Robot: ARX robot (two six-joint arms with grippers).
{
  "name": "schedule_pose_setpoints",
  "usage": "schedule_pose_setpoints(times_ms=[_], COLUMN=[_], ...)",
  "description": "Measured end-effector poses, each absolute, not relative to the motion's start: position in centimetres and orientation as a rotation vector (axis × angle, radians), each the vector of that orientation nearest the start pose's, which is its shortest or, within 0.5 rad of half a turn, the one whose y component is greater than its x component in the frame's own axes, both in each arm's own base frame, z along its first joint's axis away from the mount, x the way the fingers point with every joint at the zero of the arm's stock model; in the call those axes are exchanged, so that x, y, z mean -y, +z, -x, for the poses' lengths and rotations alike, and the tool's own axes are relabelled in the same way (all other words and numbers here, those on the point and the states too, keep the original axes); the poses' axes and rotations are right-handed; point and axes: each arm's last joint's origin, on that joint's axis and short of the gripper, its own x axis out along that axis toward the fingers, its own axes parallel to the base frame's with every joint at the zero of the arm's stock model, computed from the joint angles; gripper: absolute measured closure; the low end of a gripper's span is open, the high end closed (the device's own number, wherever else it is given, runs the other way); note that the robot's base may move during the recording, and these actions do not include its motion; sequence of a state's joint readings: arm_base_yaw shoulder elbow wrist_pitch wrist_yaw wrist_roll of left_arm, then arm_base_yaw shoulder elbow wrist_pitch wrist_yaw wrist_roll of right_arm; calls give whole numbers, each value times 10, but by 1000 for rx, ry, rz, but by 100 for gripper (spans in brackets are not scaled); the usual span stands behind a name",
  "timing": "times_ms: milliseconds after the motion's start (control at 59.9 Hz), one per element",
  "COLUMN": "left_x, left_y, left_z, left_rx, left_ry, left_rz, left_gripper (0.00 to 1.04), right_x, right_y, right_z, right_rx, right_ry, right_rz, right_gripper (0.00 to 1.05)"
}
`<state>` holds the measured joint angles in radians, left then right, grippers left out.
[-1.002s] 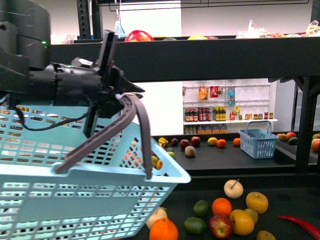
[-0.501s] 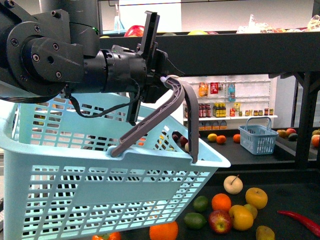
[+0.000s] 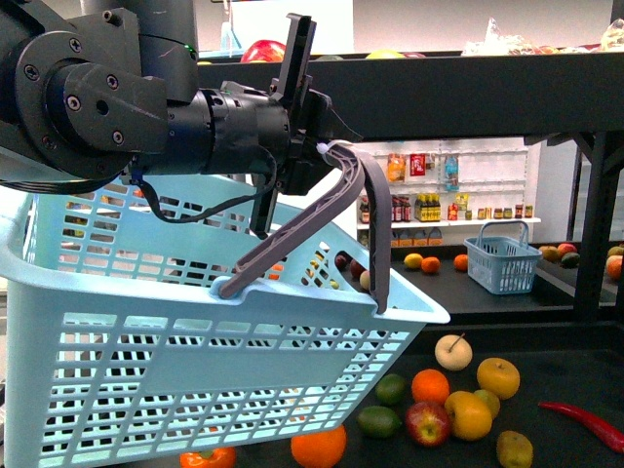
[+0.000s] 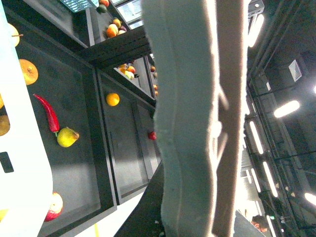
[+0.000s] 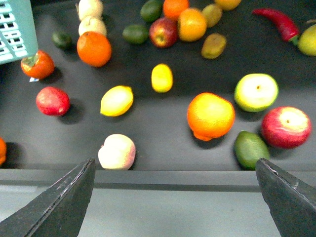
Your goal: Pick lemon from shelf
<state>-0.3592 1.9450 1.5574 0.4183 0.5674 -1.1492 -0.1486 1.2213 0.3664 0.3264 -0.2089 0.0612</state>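
In the right wrist view the lemon [image 5: 117, 100] lies on the shelf's dark tray [image 5: 163, 148], between a red fruit and a pale peach-like fruit. A second small yellow oval fruit [image 5: 162, 77] lies just beyond it. My right gripper [image 5: 175, 197] is open and empty, hovering over the tray's front rim, short of the lemon. My left gripper [image 3: 327, 156] is shut on the grey basket handle [image 3: 363, 219] and holds the light-blue basket [image 3: 195, 331] up in front of the shelf [image 3: 468, 93]. The handle [image 4: 187, 123] fills the left wrist view.
Many fruits lie on the tray: a big orange [image 5: 211, 115], a red apple [image 5: 287, 126], a green fruit [image 5: 251, 148], an orange [image 5: 94, 48] and a red chili [image 5: 276, 20]. A corner of the basket [image 5: 15, 29] hangs over the tray's far left. A small blue basket [image 3: 502, 263] sits on a far rack.
Over the last second my left arm swung right and up with the basket, which now hangs higher and fills more of the front view. In the last half second it barely moved.
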Motion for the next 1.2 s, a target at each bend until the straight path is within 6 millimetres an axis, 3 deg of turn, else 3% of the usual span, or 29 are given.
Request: schedule_pose_setpoints(times_ms=[134,351,601,1202], left_x=[176,176,175,176], left_y=[315,315,315,315], left_z=[-424,-424,-424,-424], left_rx=[-501,-503,-500,-501], left_ry=[-837,-838,-836,-836], left_rz=[1059,1059,1059,1059], left_gripper=[97,97,97,97], right_x=[21,-7,-7,-26], right_y=[120,65,11,-53], right_z=[-299,-380,-435,-518], right_rx=[-657,-760,-842,-867], right_ry=[158,246,192,140], right_rz=[-141,16,74,141], right_gripper=[7,7,7,7])
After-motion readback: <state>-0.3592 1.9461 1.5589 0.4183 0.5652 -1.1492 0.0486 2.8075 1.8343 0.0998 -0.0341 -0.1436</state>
